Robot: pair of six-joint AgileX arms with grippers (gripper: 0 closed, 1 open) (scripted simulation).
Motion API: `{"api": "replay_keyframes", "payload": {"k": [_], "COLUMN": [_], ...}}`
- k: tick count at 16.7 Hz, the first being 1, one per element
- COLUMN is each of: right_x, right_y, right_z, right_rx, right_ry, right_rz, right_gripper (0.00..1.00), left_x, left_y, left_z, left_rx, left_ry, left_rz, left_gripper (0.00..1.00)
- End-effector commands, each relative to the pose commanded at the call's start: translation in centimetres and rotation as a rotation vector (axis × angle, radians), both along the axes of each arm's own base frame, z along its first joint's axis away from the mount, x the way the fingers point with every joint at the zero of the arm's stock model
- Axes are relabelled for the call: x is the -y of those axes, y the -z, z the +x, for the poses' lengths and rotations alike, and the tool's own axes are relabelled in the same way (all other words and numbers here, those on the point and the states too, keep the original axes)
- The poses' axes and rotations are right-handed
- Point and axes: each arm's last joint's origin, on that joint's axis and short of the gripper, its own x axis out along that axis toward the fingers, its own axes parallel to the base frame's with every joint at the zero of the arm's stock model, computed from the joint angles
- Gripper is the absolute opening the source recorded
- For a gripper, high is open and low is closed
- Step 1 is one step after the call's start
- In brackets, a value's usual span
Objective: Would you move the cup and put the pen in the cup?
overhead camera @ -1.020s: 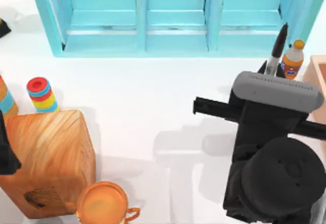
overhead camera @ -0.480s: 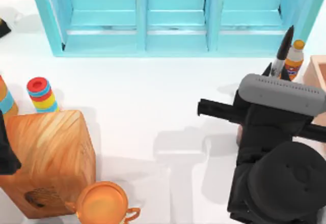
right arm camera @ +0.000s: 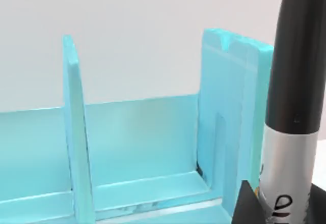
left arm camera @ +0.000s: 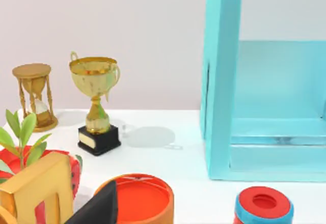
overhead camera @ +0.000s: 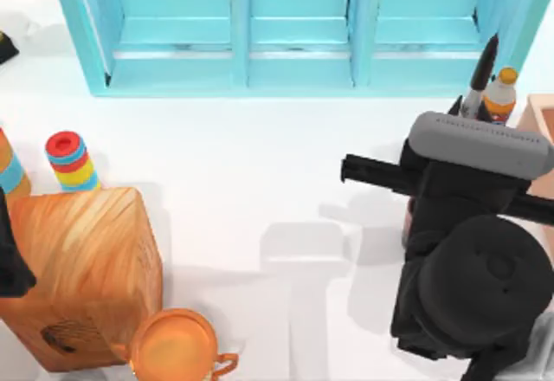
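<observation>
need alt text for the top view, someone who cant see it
The right arm's tool holds a slim black marker pen with a white band upright at the white table's right side, beside a small orange-capped bottle and before a turquoise shelf unit. At left stand a wooden block, an orange mug and a striped ring stack.

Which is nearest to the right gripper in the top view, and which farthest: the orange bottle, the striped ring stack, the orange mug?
1. Orange bottle, beside the right gripper and its pen.
2. Orange mug, low on the left.
3. Striped ring stack, far left.
</observation>
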Motion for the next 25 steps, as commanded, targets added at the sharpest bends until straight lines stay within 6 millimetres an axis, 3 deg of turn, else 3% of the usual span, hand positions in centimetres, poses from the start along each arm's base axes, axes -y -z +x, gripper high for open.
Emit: {"api": "replay_keyframes", "payload": {"k": [10,23,25], "right_x": [0.5,0.5,0.5], "right_y": [0.8,0.8,0.8], "right_z": [1.5,1.5,1.5], "right_rx": [-0.004,-0.004,-0.004], "right_ry": [-0.002,-0.002,-0.002], "right_rz": [0.002,0.002,0.002], "right_gripper": [0.0,0.98,1.0], "left_x": [0.0,0.0,0.0], "left_y": [0.0,0.0,0.0], "left_z": [0.0,0.0,0.0], "left_rx": [0.0,0.0,0.0], "left_ry": [0.0,0.0,0.0], "left_rz": [0.0,0.0,0.0], "left_gripper": [1.0,1.0,1.0]}}
